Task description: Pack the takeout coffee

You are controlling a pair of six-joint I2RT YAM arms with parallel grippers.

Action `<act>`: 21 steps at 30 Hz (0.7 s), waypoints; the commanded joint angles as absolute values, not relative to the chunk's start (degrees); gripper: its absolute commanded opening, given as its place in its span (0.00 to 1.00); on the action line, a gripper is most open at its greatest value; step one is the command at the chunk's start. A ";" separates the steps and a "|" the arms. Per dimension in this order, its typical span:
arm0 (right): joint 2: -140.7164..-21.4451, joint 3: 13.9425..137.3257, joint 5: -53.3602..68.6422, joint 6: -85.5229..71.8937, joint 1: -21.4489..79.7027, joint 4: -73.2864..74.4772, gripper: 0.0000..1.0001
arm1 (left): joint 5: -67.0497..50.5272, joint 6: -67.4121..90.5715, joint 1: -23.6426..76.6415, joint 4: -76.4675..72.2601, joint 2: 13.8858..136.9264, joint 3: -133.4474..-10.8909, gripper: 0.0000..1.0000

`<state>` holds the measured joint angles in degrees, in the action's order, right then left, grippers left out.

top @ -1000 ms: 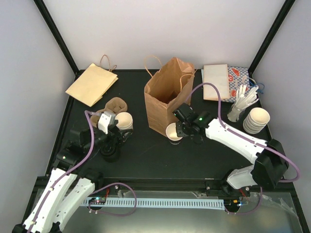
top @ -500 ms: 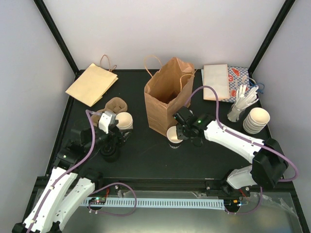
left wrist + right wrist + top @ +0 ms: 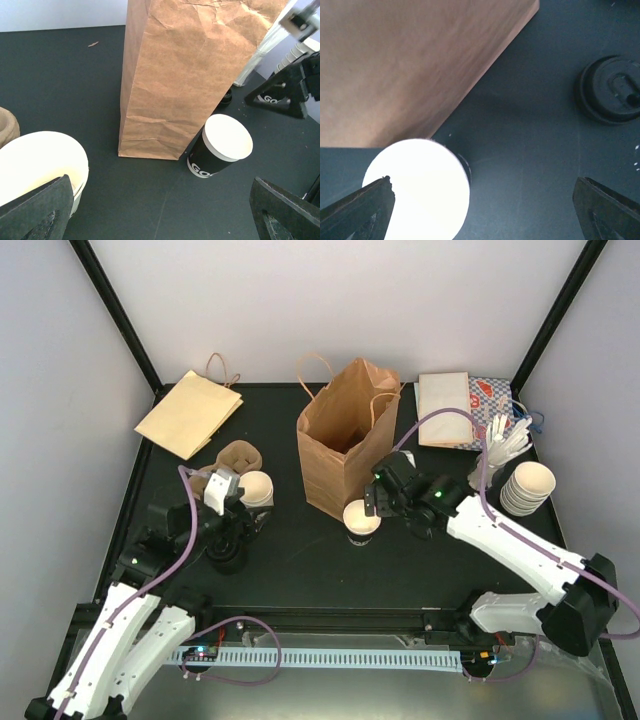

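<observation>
The takeout coffee (image 3: 361, 517) stands upright on the black table against the front right corner of the open brown paper bag (image 3: 345, 440). Its side is black with white lettering and its inside is cream (image 3: 222, 150). My right gripper (image 3: 376, 502) hovers just above and right of it, open. The cup's bright mouth (image 3: 415, 190) lies low beside my left-hand finger (image 3: 355, 210), with nothing gripped. My left gripper (image 3: 245, 525) is open and empty, facing the bag (image 3: 190, 75) from the left. A plain white cup (image 3: 37, 170) sits close by its left finger.
A brown cup carrier (image 3: 238, 455) sits beside the white cup (image 3: 258, 488). A black lid (image 3: 611, 95) lies on the table right of the bag. At the back lie a flat paper bag (image 3: 188, 412) and napkins (image 3: 445, 408). A cup stack (image 3: 527, 485) stands right.
My right gripper has opened and let go of the takeout coffee, then drawn back up and to the right. The cup stays beside the bag. The left arm has not moved.
</observation>
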<state>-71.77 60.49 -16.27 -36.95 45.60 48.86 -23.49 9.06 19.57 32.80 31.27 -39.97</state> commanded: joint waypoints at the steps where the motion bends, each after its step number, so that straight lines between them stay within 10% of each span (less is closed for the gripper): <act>1: -69.60 62.98 -22.13 -36.50 42.93 50.64 1.00 | -24.50 8.68 19.51 31.41 32.22 -40.03 0.99; 21: -90.16 61.96 -10.80 -29.71 12.23 39.08 0.96 | -24.17 9.95 21.27 33.51 38.23 -43.73 0.99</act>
<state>-87.94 59.94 -12.58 -30.13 14.85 42.87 -25.28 11.29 20.88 33.01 39.33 -40.38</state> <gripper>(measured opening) 0.969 0.987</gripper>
